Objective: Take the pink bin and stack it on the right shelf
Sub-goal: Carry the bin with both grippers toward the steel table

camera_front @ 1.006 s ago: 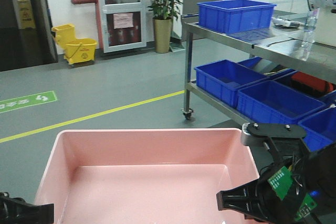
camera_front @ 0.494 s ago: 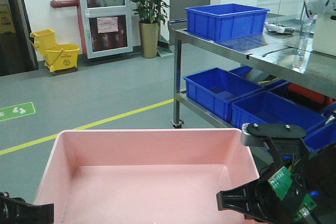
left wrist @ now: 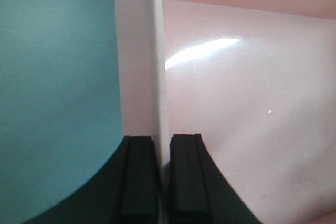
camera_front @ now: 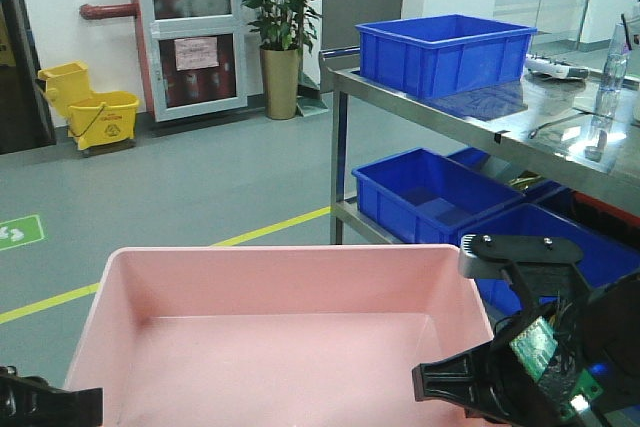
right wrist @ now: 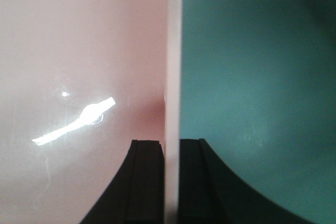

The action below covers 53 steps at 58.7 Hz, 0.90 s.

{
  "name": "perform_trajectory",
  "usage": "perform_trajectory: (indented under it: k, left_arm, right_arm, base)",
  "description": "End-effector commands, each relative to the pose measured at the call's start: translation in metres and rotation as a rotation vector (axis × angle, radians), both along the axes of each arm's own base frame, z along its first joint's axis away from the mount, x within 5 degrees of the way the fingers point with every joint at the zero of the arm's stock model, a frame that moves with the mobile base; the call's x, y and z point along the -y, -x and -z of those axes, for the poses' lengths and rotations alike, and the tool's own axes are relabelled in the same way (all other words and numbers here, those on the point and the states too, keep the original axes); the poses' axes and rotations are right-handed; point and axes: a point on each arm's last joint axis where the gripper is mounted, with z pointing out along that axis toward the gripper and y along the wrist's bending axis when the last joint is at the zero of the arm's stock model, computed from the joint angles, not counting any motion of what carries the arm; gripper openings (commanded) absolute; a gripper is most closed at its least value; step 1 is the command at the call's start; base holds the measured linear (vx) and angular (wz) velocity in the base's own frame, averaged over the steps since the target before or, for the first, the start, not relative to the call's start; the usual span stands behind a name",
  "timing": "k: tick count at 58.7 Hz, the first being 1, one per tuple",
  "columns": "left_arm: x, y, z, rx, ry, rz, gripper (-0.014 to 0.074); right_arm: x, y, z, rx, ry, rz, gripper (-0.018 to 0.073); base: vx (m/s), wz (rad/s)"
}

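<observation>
Yellow mop bucket (camera_front: 95,115) far left; potted plant (camera_front: 278,17) centre back; blue crate (camera_front: 445,52) upper right.

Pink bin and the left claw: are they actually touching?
Touching. The left wrist view shows the left gripper's two black fingers clamped on either side of the pink bin's thin wall, no gap.

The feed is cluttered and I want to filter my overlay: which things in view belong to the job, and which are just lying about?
Job: pink bin, its side walls clamped by left gripper and right gripper; right shelf.
Lying about: blue crates, yellow mop bucket, potted plant, water bottle.
</observation>
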Motion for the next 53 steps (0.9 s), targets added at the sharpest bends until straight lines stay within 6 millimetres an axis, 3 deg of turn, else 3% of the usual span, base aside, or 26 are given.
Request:
perform_trajectory:
  k: [1,53]
  left_arm:
    - [-0.0012,-0.0017,-0.0192,0.128,0.021,0.006,0.0115]
    - [-0.0012,-0.0017,-0.0192,0.128,0.021,0.006,0.0115]
  right_arm:
    - [0.0084,-0.0021,-0.0184,0.111,0.04,-0.007,0.0011]
    - [0.0084,-0.0021,-0.0184,0.111,0.04,-0.007,0.0011]
  base:
    - [0.46,-0.1]
    - [0.45,-0.04]
